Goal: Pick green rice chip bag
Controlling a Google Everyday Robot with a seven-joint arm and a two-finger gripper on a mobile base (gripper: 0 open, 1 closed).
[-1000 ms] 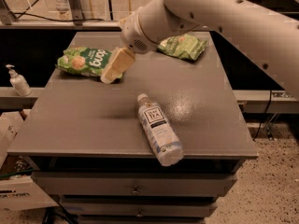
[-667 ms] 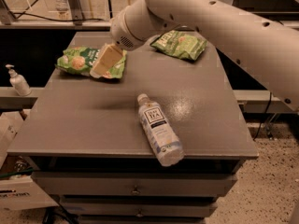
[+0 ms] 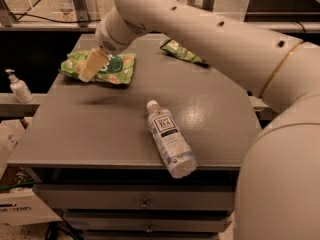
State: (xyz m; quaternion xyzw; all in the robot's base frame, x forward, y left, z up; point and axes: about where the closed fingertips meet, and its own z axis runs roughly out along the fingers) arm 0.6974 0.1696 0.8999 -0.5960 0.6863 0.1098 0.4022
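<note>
Gripper point(image 3: 92, 64) position: upper left of frame, at the end of the pale arm point(image 3: 215, 39) entering from the right, overlapping the left part of the green rice chip bag point(image 3: 120, 66); contact with the bag and degree of opening cannot be told. Bag location: upper left, lies flat on the far left area of the grey table point(image 3: 75, 129), well apart from the darker green bag point(image 3: 182, 51) at top centre. Lower centre: clear bottle point(image 3: 170, 139) with white label, lies on its side near the front edge, cap toward the rear; left edge of frame, off the table: pump dispenser point(image 3: 19, 86).
</note>
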